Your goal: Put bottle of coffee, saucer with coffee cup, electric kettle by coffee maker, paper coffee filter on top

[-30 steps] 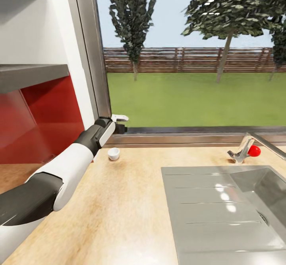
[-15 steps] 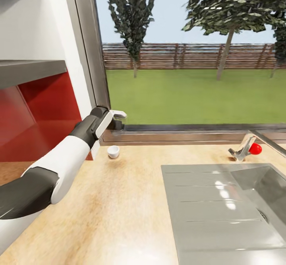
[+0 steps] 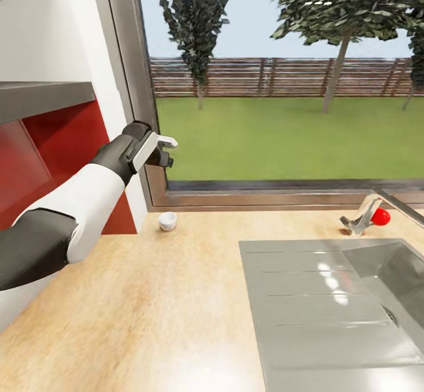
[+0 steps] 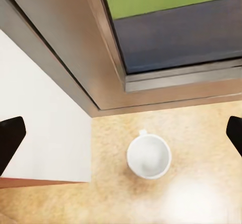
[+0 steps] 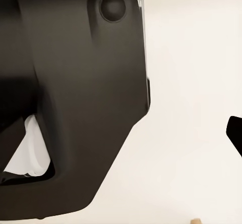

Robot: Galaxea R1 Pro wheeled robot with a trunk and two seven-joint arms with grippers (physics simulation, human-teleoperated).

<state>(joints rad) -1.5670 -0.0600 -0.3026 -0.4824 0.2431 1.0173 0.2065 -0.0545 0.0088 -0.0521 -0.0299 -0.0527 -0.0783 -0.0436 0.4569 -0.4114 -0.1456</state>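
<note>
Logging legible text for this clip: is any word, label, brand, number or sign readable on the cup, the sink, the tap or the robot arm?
None: no text can be read in these pictures.
Small white ceramic cup: plain, no print.
Grey steel sink: bare, no brand mark.
Steel tap with a red knob: no marking.
Left pincer and its white-and-black arm: no label legible.

Big window point(image 3: 282, 86) showing lawn, trees, fence; wood countertop point(image 3: 165, 309) w/ steel sink point(image 3: 330, 309), red backsplash point(image 3: 65, 139) sitting left.
</note>
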